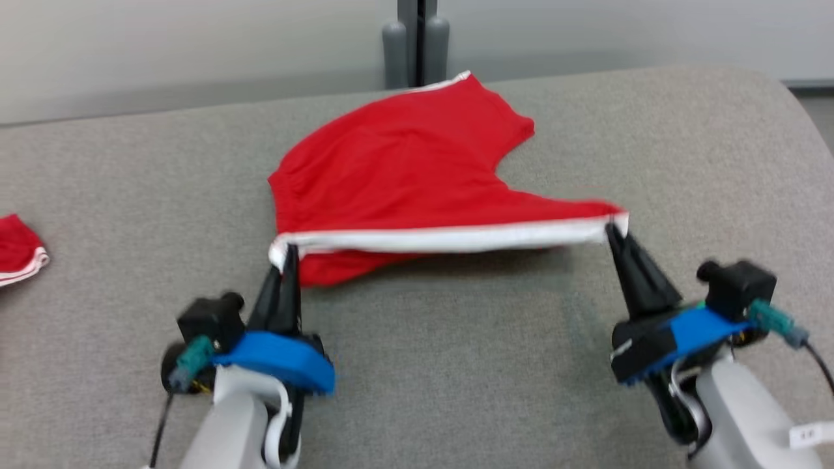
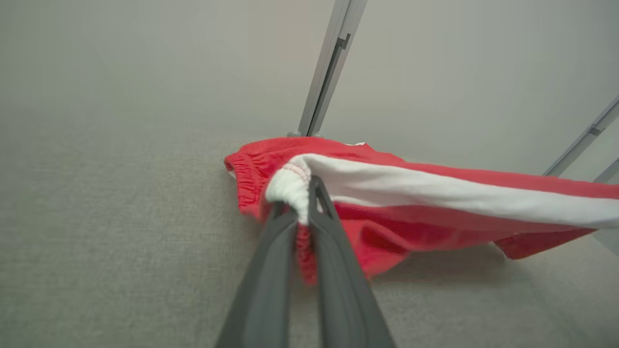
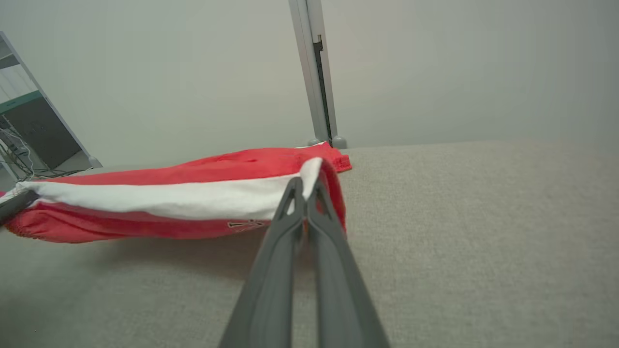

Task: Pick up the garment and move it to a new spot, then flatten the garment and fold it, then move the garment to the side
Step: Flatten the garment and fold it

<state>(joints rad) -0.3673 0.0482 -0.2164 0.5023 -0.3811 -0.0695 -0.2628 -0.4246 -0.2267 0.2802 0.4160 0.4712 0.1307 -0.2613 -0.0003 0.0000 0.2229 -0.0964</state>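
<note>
On the table [image 1: 456, 365]: garment [image 1: 404, 163] — we keep its band [image 1: 449, 238] taut, level.
Left gripper [image 1: 288, 252], right gripper [image 1: 613, 229]: jaws clamped on band.

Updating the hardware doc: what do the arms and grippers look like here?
The left gripper and right gripper match: two long, dark grey, tapering fingers with slotted tips, on a blue collar. Beside each sits a black block with a teal connector and black cable. Forearms are pale grey; the right forearm carries a white label.

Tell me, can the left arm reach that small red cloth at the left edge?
Probably not yet: its left tool is shut on the garment; the way to the cloth looks free.
</note>
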